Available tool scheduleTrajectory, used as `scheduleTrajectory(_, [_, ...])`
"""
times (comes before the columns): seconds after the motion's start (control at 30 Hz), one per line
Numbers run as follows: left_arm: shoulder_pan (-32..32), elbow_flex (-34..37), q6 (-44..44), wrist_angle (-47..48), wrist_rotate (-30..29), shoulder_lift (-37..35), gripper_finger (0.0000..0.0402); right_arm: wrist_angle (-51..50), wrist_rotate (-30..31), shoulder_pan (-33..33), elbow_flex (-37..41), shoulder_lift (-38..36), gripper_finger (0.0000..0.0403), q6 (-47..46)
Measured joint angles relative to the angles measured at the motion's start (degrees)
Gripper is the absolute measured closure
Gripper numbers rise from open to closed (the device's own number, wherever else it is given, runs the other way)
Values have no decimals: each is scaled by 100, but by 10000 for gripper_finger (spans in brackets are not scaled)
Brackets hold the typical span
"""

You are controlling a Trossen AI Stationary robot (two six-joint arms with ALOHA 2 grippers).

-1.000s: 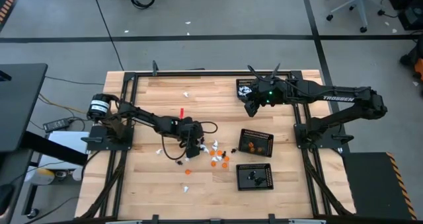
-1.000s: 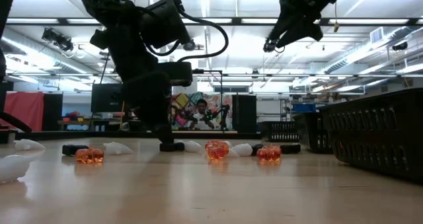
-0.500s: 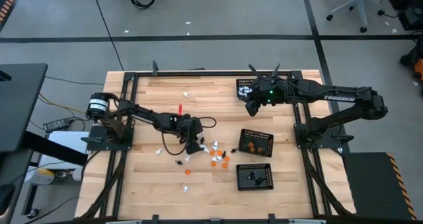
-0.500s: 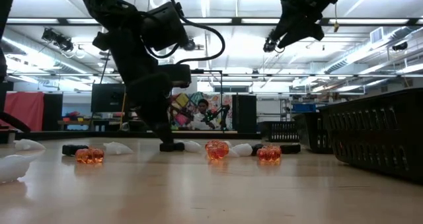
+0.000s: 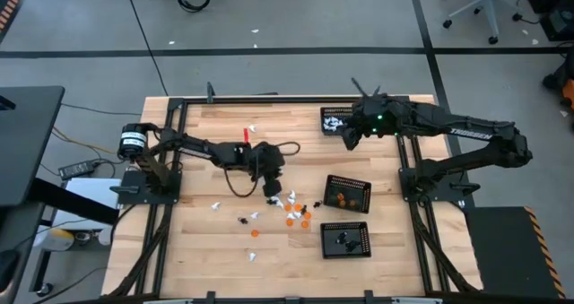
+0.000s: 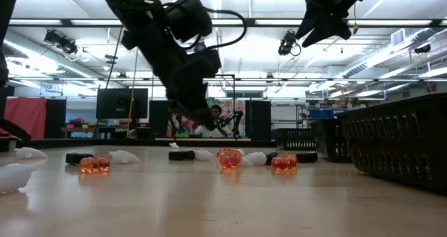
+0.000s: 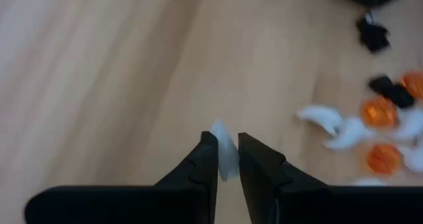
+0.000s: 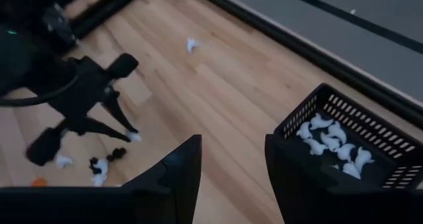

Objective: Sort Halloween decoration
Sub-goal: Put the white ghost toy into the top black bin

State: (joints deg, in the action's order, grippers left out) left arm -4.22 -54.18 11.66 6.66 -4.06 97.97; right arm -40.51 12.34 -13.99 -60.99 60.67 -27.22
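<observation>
I have the left gripper (image 7: 228, 159) clamped on a white figure (image 7: 225, 151) above mid-table, right gripper (image 8: 231, 159) waiting apart near the far-right white tray (image 5: 334, 121); next, I judge, carry it there.

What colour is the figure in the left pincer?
White figure, clearest in the left wrist view.

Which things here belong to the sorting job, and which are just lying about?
Job:
- white figure pinched in the left gripper
- loose figures on the table
- white tray, orange tray, black tray
- right gripper, open, beside the white tray

Lying about:
- red piece on the left arm
- white scraps on the floor
- office chair
</observation>
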Motion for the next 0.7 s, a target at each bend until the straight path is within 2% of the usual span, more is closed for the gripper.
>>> scheduleTrajectory(0.3, [-566, -457, -435, -773, 387, 101, 366, -53, 0, -191, -2, -341, 232, -23])
scheduleTrajectory(0.47, [-789, -744, -498, -1709, 592, 393, 387, -89, -4, -189, -4, -333, 232, -24])
scheduleTrajectory(0.6, [-979, -1401, -473, -2029, 633, 853, 396, -153, 37, -189, -4, -373, 232, -203])
scheduleTrajectory(0.7, [-1080, -2022, -532, -1836, 819, 1293, 394, -210, 46, -191, -4, -459, 232, -262])
